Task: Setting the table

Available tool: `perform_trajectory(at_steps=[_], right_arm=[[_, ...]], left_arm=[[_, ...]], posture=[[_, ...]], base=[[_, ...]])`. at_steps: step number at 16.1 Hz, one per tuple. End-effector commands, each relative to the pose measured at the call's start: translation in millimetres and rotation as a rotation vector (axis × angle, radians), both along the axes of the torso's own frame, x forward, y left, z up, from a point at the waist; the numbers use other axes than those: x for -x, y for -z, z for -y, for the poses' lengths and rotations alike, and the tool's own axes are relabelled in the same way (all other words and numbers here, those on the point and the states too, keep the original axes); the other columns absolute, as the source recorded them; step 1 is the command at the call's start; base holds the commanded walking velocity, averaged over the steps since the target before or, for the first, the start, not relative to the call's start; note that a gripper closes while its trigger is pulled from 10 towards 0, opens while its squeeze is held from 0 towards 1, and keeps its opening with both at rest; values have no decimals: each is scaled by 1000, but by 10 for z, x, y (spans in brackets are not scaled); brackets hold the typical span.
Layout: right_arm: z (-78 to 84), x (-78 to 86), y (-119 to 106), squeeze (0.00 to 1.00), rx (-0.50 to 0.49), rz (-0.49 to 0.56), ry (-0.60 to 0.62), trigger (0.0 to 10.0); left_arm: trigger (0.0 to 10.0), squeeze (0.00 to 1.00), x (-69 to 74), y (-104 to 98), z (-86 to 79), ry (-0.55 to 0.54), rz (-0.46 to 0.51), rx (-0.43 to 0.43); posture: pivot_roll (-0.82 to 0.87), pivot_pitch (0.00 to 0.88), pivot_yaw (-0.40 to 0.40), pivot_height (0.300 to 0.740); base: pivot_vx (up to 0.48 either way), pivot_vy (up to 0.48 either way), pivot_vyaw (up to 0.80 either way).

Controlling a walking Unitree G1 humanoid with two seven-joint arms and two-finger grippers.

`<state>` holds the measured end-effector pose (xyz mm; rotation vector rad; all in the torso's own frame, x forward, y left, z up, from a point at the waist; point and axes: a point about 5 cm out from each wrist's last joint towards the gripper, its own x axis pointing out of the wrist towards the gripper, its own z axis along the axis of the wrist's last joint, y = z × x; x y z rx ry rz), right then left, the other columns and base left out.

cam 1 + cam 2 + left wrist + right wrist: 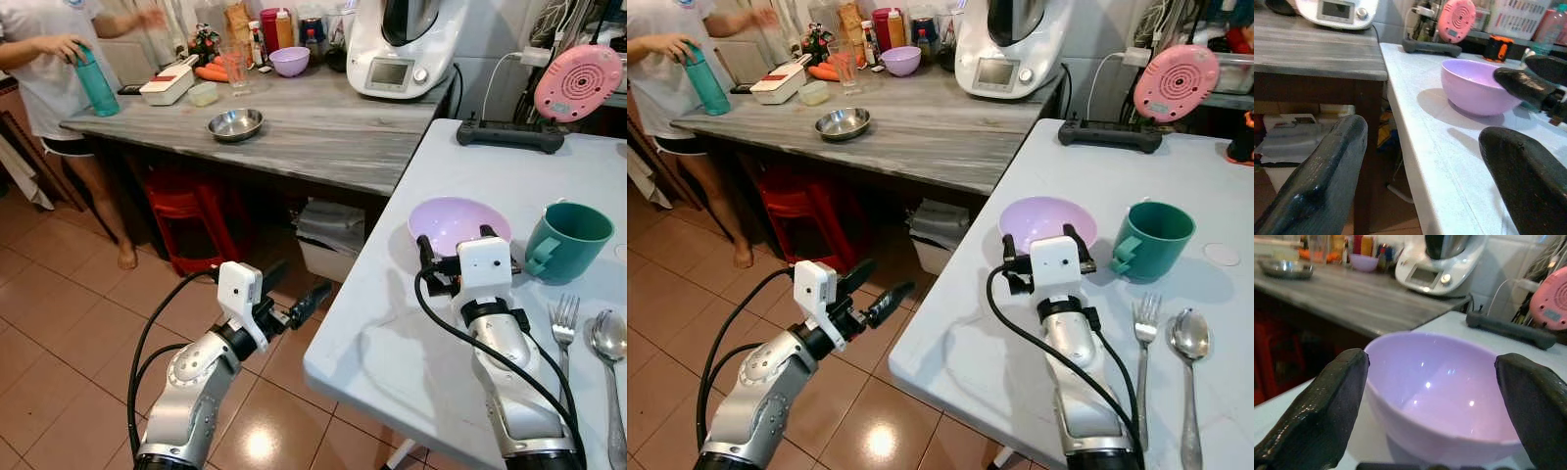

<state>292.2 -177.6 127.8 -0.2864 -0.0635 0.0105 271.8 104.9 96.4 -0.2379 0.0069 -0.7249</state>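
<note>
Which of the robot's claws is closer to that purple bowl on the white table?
The right. The right gripper sits open at the purple bowl, a finger on either side. The left gripper hangs open off the white table edge, over the floor.

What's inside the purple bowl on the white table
The purple bowl looks empty, its inside bare and glossy. The right gripper hides its nearest rim.

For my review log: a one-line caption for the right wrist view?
Right tool open, its black fingers flanking the empty purple bowl on the white table.
</note>
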Motion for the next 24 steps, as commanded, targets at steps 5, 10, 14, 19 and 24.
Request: perform_trajectory(at_steps=[5,10,14,19,24], right_arm=[[-63,-147,-47,0,120,-76,-122,10000],[-22,-285,-29,0,181,-174,-210,10000],[40,-429,-8,0,282,-242,-281,10000],[11,-501,19,0,309,-267,-318,0],[-2,-485,94,0,315,-298,-330,0]], left_arm=[[10000,0,56,-5,15,64,11,-37],[10000,0,94,14,51,81,-5,-26],[10000,0,130,10,70,131,-1,-37],[10000,0,155,17,103,158,-7,-51],[10000,0,187,19,128,200,-8,-52]], posture=[[-49,11,84,740],[-51,20,87,740],[-53,28,96,740],[-40,31,97,740],[-40,25,97,740]], base=[[0,0,0],[0,0,0],[0,0,0],[0,0,0],[0,0,0]])
